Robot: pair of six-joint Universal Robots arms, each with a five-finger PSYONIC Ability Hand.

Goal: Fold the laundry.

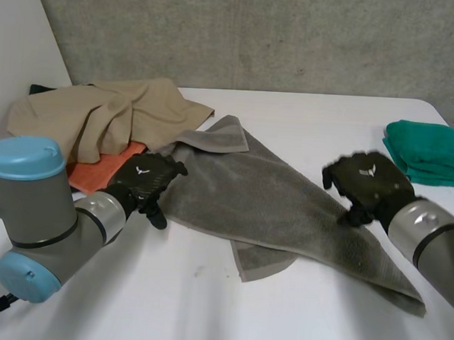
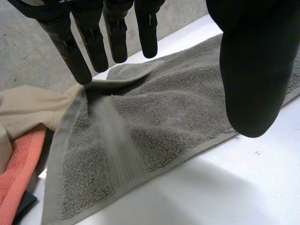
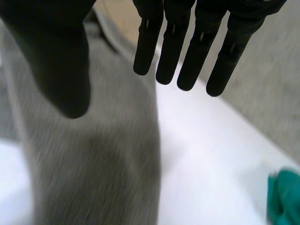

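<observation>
Concrete wall (image 1: pixel 295 36) behind, white worktop (image 1: pixel 313 121) below. Grey towel (image 1: pixel 271 203) sprawls rumpled across the middle, its far corner flipped over. Beige cloth (image 1: pixel 100 114) is heaped far left, green towel (image 1: pixel 430 150) folded far right, orange cloth (image 1: pixel 97 171) peeking under the beige. I've got my left hand (image 1: pixel 144 179) over the towel's left edge, fingers straight, thumb apart. My right hand (image 1: pixel 363 181) is the same at its right edge.
</observation>
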